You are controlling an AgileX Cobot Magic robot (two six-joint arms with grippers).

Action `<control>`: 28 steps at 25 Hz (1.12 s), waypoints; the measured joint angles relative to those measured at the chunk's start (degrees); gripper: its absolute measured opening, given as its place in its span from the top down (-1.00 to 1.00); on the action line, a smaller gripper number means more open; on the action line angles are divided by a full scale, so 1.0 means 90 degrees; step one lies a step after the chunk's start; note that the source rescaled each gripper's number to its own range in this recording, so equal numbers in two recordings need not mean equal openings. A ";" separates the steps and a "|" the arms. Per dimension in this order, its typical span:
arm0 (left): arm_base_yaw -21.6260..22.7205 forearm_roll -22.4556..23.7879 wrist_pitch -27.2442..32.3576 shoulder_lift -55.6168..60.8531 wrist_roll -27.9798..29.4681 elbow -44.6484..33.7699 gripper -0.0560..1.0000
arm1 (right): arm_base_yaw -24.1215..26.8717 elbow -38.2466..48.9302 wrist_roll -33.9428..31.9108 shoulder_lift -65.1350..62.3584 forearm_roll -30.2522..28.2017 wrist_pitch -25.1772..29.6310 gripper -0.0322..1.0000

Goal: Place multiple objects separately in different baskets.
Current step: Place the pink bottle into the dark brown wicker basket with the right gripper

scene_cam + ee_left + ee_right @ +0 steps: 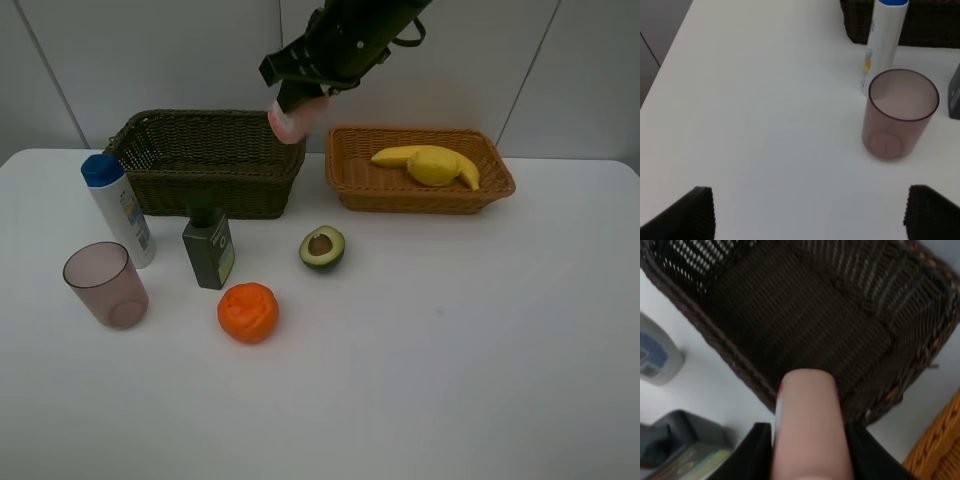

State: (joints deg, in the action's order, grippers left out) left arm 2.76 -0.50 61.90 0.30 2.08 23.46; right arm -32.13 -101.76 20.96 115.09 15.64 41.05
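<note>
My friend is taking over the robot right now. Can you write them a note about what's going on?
Left gripper: jaws open, empty, over the table near the mauve cup.
Right gripper: shut on the pink bottle, above the dark basket edge.
Done: banana and lemon lie in the tan basket.
To do: drop the pink bottle in; then sort the white bottle, green bottle, cup, orange and avocado half, all on the table.

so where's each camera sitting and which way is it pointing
Exterior high: up high, looking down on the table; shows the right gripper holding the pink bottle.
Left wrist: on left arm, facing the mauve cup; open left gripper shows.
Right wrist: on the right arm, looking into the dark basket; fingers clamp the bottle.
Shared: all show the white bottle.
</note>
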 joint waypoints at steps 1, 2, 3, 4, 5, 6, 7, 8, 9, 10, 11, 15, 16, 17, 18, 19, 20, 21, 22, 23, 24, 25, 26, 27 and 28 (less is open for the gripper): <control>0.0000 0.0000 0.0000 0.0000 0.0000 0.0000 -1.00 | 0.0000 -0.0008 0.0087 0.0055 0.0140 -0.0219 0.94; 0.0000 0.0000 0.0000 0.0000 0.0000 0.0000 -1.00 | 0.0000 -0.0023 0.0191 0.0120 0.0266 -0.0390 0.94; 0.0000 0.0000 0.0000 0.0000 0.0000 0.0000 -1.00 | 0.0000 -0.0030 0.0274 0.0176 0.0417 -0.0594 0.94; 0.0000 0.0000 0.0000 0.0000 0.0000 0.0000 -1.00 | 0.0000 -0.0030 0.0356 0.0225 0.0557 -0.0804 0.94; 0.0000 0.0000 0.0000 0.0000 0.0000 0.0000 -1.00 | 0.0000 -0.0035 0.0408 0.0281 0.0686 -0.0980 0.94; 0.0000 0.0000 0.0000 0.0000 0.0000 0.0000 -1.00 | 0.0000 -0.0035 0.0473 0.0344 0.0832 -0.1172 0.94; 0.0000 0.0000 0.0000 0.0000 0.0000 0.0000 -1.00 | 0.0000 -0.0035 0.0516 0.0401 0.0982 -0.1358 0.94; 0.0000 0.0000 0.0000 0.0000 0.0000 0.0000 -1.00 | 0.0000 -0.0035 0.0533 0.0454 0.1103 -0.1521 0.94; 0.0000 0.0000 0.0000 0.0000 0.0000 0.0000 -1.00 | 0.0000 -0.0035 0.0545 0.0506 0.1201 -0.1658 0.94; 0.0000 0.0000 0.0000 0.0000 0.0000 0.0000 -1.00 | 0.0000 -0.0035 0.0551 0.0569 0.1255 -0.1812 0.94; 0.0000 0.0000 0.0000 0.0000 0.0000 0.0000 -1.00 | 0.0000 -0.0035 0.0556 0.0607 0.1313 -0.1962 0.94; 0.0000 0.0000 0.0000 0.0000 0.0000 0.0000 -1.00 | 0.0000 -0.0035 0.0564 0.0826 0.1459 -0.2442 0.94; 0.0000 0.0000 0.0000 0.0000 0.0000 0.0000 -1.00 | 0.0000 -0.0035 0.0564 0.0887 0.1473 -0.2534 0.94; 0.0000 0.0000 0.0000 0.0000 0.0000 0.0000 -1.00 | 0.0000 -0.0035 0.0564 0.0951 0.1478 -0.2641 0.94; 0.0000 0.0000 0.0000 0.0000 0.0000 0.0000 -1.00 | 0.0000 -0.0035 0.0564 0.1008 0.1480 -0.2713 0.94; 0.0000 0.0000 0.0000 0.0000 0.0000 0.0000 -1.00 | 0.0000 -0.0035 0.0564 0.1068 0.1480 -0.2788 0.94; 0.0000 0.0000 0.0000 0.0000 0.0000 0.0000 -1.00 | 0.0000 -0.0035 0.0564 0.1134 0.1488 -0.2858 0.94; 0.0000 0.0000 0.0000 0.0000 0.0000 0.0000 -1.00 | 0.0000 -0.0035 0.0564 0.1188 0.1498 -0.2942 0.94; 0.0000 0.0000 0.0000 0.0000 0.0000 0.0000 -1.00 | 0.0000 -0.0035 0.0564 0.1242 0.1503 -0.2997 0.94; 0.0000 0.0000 0.0000 0.0000 0.0000 0.0000 -1.00 | 0.0000 -0.0035 0.0564 0.1286 0.1503 -0.3026 0.94; 0.0000 0.0000 0.0000 0.0000 0.0000 0.0000 -1.00 | 0.0000 -0.0044 0.0564 0.1343 0.1513 -0.3059 0.94; 0.0000 0.0000 0.0000 0.0000 0.0000 0.0000 -1.00 | 0.0000 -0.0064 0.0564 0.1388 0.1522 -0.3085 0.94; 0.0000 0.0000 0.0000 0.0000 0.0000 0.0000 -1.00 | 0.0000 -0.0114 0.0564 0.1451 0.1521 -0.3085 0.94; 0.0000 0.0000 0.0000 0.0000 0.0000 0.0000 -1.00 | 0.0000 -0.0173 0.0564 0.1528 0.1521 -0.3085 0.94; 0.0000 0.0000 0.0000 0.0000 0.0000 0.0000 -1.00 | 0.0000 -0.0233 0.0564 0.1604 0.1521 -0.3085 0.94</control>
State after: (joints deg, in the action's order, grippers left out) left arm 2.76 -0.50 61.90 0.30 2.08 23.46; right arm -32.13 -103.86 26.03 129.53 29.33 13.29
